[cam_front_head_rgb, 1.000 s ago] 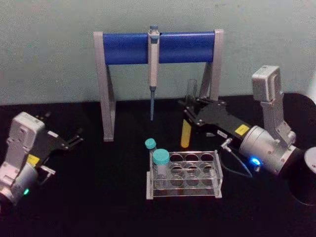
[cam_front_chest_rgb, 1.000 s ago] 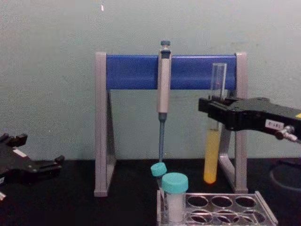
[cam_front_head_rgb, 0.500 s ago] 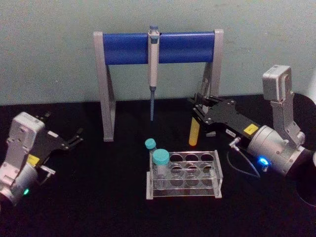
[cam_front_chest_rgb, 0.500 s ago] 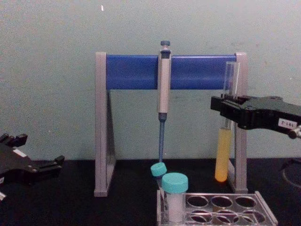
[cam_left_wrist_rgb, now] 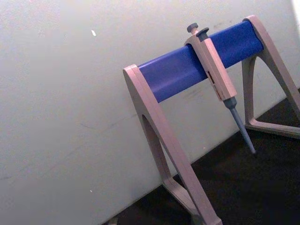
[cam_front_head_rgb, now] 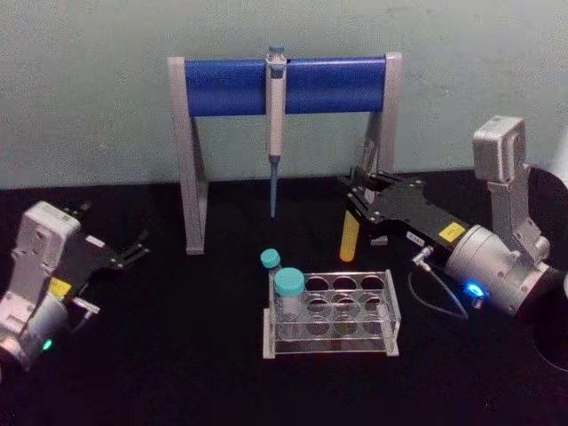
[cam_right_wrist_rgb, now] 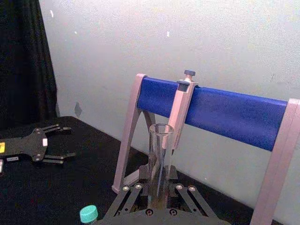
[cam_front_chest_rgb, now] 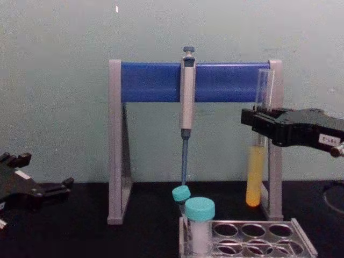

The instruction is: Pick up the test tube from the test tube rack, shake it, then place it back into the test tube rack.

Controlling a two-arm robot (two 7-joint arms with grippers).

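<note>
Right jaws: they are squeezing the test tube point(cam_front_chest_rgb: 256, 177) from both sides, on the clear glass above the liquid.
Right gripper point(cam_front_head_rgb: 355, 197): it is reaching in from the right and holding the tube up in the air.
Test tube: it is standing straight up, out of the rack, behind the rack's back right corner and in front of the stand's right leg. Its top is open.
In the tube: yellow liquid is filling the lower part.
Test tube rack point(cam_front_head_rgb: 330, 344): it is sitting on the black table point(cam_front_head_rgb: 177, 355) and holding two vials at its left end.
Vials point(cam_front_head_rgb: 289, 286): both are wearing teal caps. The front one may be holding something white, but that is hard to see.
Change: since one second ago the tube and right gripper have been sliding toward the robot's right. Since half a second ago they have hardly been moving.
Left gripper point(cam_front_head_rgb: 133, 248): it is resting low on the left, jaws apart.
Counting: one tube, one rack, two vials, one pipette point(cam_front_head_rgb: 275, 106) hanging on one blue stand point(cam_front_head_rgb: 222, 86), two grippers.
</note>
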